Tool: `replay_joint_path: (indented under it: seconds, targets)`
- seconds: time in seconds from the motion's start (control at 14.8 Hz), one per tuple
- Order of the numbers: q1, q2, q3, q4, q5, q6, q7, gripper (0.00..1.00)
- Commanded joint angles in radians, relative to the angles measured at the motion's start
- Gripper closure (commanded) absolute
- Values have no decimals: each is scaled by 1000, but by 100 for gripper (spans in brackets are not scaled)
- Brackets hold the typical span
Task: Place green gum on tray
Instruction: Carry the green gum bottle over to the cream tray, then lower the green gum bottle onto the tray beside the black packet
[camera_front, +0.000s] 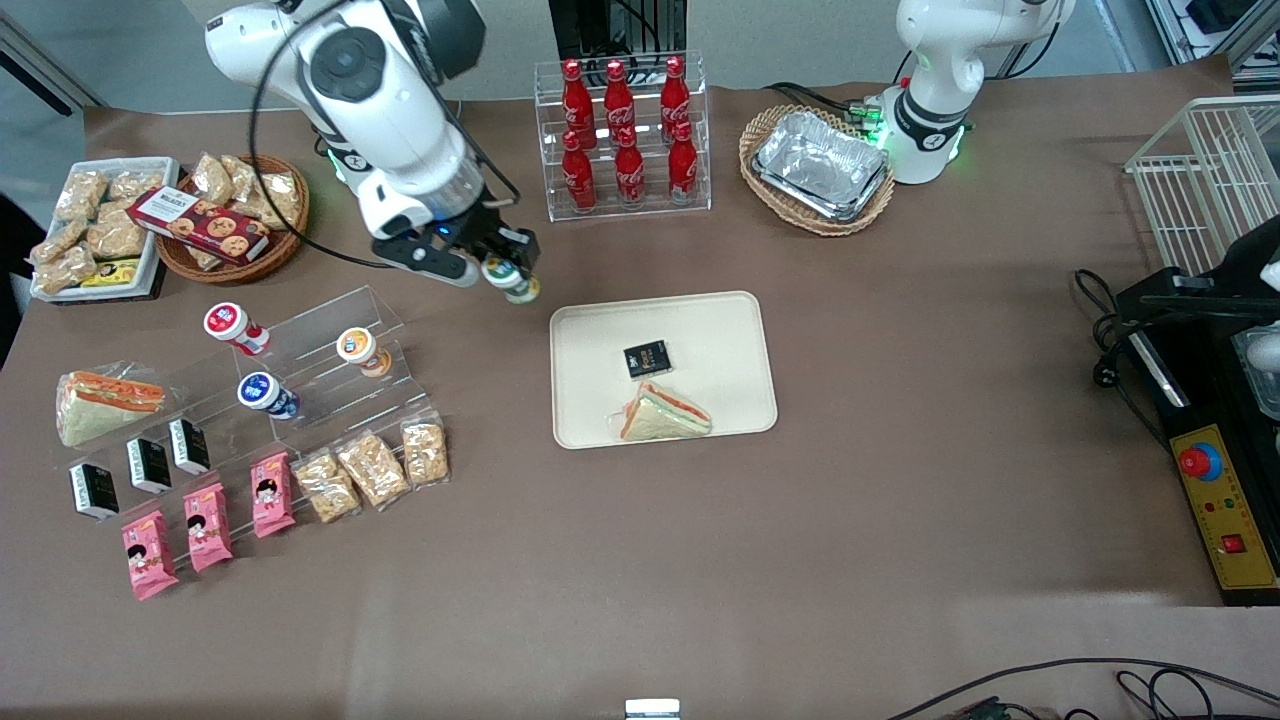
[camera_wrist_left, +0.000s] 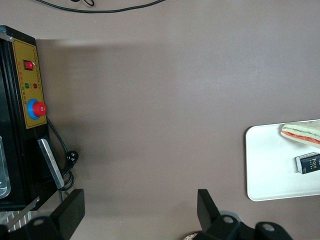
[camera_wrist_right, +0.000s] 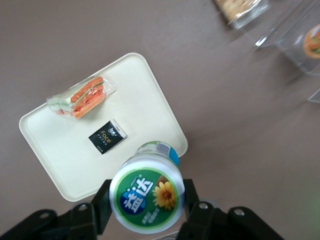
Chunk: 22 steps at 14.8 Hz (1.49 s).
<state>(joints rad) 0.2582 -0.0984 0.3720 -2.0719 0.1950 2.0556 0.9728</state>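
My right gripper (camera_front: 508, 276) is shut on the green gum (camera_front: 512, 280), a small canister with a white lid marked green. It holds the gum in the air just off the tray's corner that lies toward the working arm's end and farthest from the front camera. In the right wrist view the green gum (camera_wrist_right: 147, 198) sits between the two black fingers (camera_wrist_right: 101, 202), above the tray's edge. The cream tray (camera_front: 720, 330) lies mid-table and carries a wrapped sandwich (camera_front: 664, 414) and a small black packet (camera_front: 647, 359). The tray (camera_wrist_right: 60, 150) also shows in the right wrist view.
A clear stepped stand (camera_front: 330, 350) with red-, orange- and blue-lidded canisters stands toward the working arm's end. A rack of cola bottles (camera_front: 622, 135) and a basket of foil trays (camera_front: 818, 168) stand farther from the front camera. Snack packets (camera_front: 372, 467) lie nearer it.
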Motion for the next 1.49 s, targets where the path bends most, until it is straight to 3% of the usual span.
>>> replay_joint_path:
  seconds: [0.0, 0.2, 0.27, 0.47, 0.61, 1.08, 1.42]
  targets:
    - [-5, 100, 44, -20, 12, 139, 58, 56]
    - [41, 195, 48, -43, 1, 250, 127, 55]
    - [47, 228, 50, -45, -35, 286, 173, 55]
    - [81, 322, 50, -54, -227, 363, 323, 55]
    - [99, 361, 50, -54, -296, 371, 356, 55]
    - [108, 436, 44, -54, -305, 437, 366, 55]
    - [108, 462, 42, -54, -347, 443, 379, 55]
